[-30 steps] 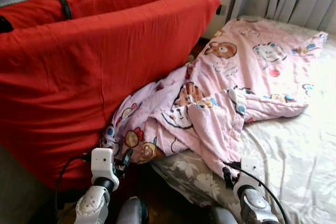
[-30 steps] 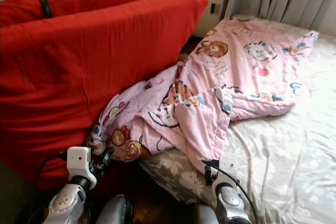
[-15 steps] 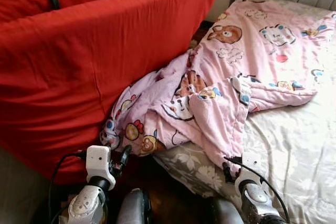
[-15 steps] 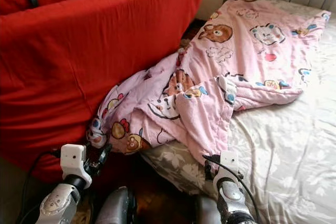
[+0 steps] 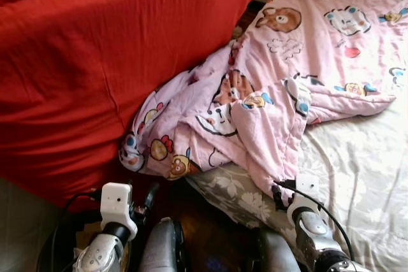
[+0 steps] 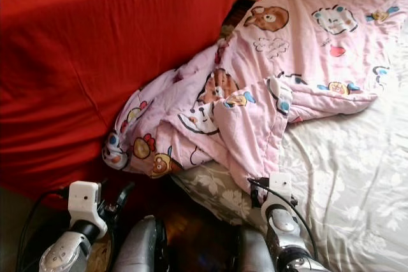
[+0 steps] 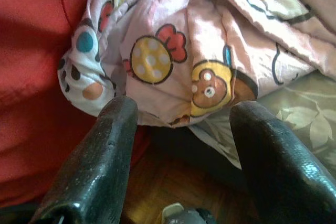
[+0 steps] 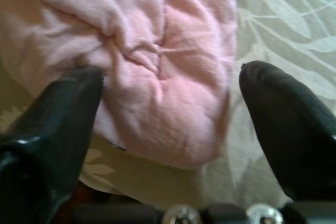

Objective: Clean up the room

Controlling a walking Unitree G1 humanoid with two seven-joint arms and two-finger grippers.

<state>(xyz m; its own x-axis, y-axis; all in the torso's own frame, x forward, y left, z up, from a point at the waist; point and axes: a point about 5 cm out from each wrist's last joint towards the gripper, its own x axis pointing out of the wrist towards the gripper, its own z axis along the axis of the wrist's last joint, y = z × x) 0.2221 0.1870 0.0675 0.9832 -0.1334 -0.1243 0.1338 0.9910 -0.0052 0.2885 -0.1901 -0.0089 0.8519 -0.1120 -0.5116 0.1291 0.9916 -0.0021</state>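
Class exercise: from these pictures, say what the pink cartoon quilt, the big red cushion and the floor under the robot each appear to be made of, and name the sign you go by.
Pink cartoon quilt: soft padded printed fabric, probably cotton; stitched puffy folds, matte.
Red cushion: woven cloth cover, matte, with creases and a seam; the filling is hidden.
Floor: looks like wood parquet, brown and slightly glossy, with block joints visible.

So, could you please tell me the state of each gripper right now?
Left gripper: open, holding nothing, facing the pink blanket.
Right gripper: open, its fingers straddling the blanket's edge.
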